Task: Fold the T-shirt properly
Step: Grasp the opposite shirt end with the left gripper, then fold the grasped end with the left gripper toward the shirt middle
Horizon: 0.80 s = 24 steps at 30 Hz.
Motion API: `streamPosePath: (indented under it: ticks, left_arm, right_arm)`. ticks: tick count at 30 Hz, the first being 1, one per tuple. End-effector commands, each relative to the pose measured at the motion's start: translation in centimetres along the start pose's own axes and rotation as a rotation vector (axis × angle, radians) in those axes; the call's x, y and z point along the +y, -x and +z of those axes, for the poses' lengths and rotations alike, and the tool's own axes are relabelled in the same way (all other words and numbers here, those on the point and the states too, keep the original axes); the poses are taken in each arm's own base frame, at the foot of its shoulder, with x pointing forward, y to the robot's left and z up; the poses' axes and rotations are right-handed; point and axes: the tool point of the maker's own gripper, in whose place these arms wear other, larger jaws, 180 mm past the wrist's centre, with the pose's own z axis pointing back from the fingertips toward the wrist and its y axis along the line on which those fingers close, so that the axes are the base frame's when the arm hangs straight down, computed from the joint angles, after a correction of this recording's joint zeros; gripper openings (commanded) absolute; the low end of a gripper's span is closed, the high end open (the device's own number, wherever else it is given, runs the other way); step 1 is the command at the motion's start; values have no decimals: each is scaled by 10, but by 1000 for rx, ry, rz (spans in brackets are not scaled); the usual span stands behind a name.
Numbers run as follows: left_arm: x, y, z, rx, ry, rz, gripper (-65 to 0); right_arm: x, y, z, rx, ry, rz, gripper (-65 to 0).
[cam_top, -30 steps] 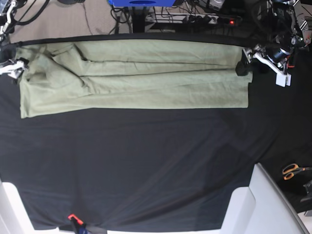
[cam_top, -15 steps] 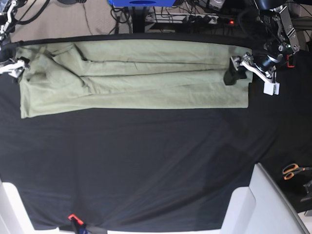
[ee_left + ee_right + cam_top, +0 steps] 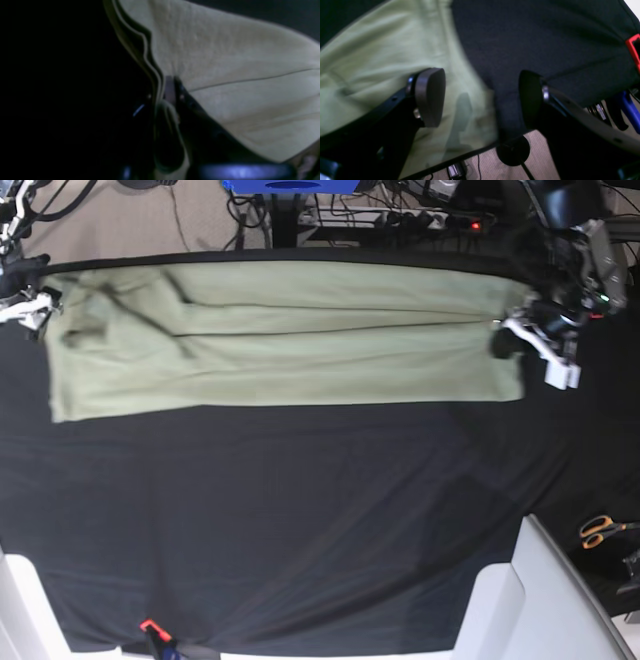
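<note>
So the T-shirt (image 3: 285, 335) is stretched out long along the far edge of the black tablecloth (image 3: 320, 520), folded into a strip. The left gripper (image 3: 168, 93) is pinched tight on its layered edge (wrist view is pretty dark), while the right gripper (image 3: 480, 100) hangs with jaws wide apart over the shirt's other end, holding nothing.

The right gripper (image 3: 480, 97) has two black arms with round dark grey pads (image 3: 430, 96) and small shiny silver screws. The left gripper (image 3: 500, 340) looks white and black.
</note>
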Motion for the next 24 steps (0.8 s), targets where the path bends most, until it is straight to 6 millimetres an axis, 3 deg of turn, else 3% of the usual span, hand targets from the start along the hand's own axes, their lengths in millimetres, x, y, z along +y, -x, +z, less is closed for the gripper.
streamPosePath:
  ticks: [1,4,9,11,16,24]
  left_arm:
    - [17,-28,18,-57,-47,-63,-650]
    - [27,-55,45,-113,-147,-134,-650]
    - [4,-74,77,-192,-252,-229,-650]
    - [-18,-70,74,-179,-271,-302,-650]
    - [-74,-33,47,-76,-264,-471,-650]
    - [-164,-2,10,-28,-77,-570,-650]
  right_arm:
    - [-5,-14,3,-46,8,14,-222]
    - [-6,-12,4,-42,8,14,-222]
    - [-5,-12,4,-43,8,12,-222]
    - [-5,-13,4,-44,7,12,-222]
    - [-5,-14,3,-46,7,11,-222]
    - [-5,-13,3,-44,7,11,-222]
